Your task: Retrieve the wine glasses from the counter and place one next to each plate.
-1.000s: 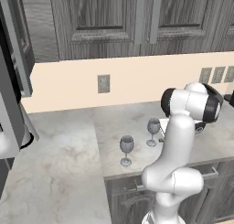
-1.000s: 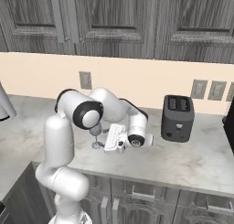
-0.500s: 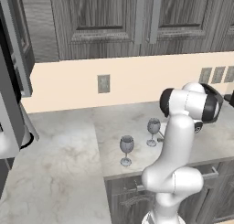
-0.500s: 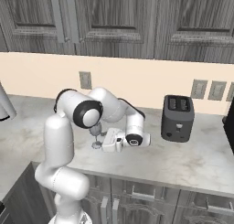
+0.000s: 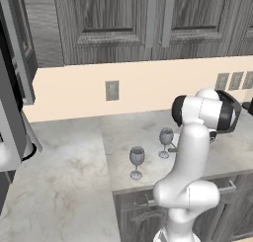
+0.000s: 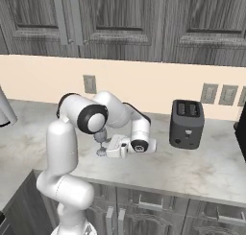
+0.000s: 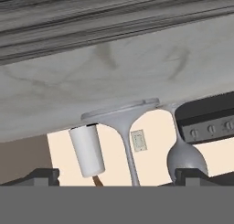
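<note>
On the counter, nearest you: your arm rises from the cabinet front and bends down over the marble top, the hand lying low and sideways just above the counter (image 6: 192,171).
Gripper: the gripper (image 6: 106,150) points at the far glass from the toaster side; in the hand view its two dark finger tips (image 7: 43,176) stand at the left and right edges, wide apart, jaws open and holding nothing.
Hand view: you look at the scene rolled upside down, the marble overhead; the foot and stem of one glass hang between the tips, and the bowl of the other glass sits beside the right tip.
Near wine glass: the near wine glass (image 5: 137,159) stands upright close to the counter's front edge, left of your arm, apart from the hand.
Far wine glass: the far wine glass (image 5: 165,139) stands upright a little farther back, just beside the arm; in the right base view its stem and foot show under your elbow, right next to the gripper tip, and you cannot tell whether they touch.
In the way: your own elbow covers only the top of the far glass from the right base camera.
Right of the hand: a dark toaster (image 6: 186,123) sits well apart on the counter.
Left end: a white and dark appliance (image 5: 15,112) stands at the counter's corner.
Back wall: a beige backsplash carries a wall outlet (image 5: 112,90) behind the glasses and more outlet plates (image 6: 218,94) past the toaster.
Farthest: dark grey panelled upper cabinets (image 6: 125,23) hang above.
</note>
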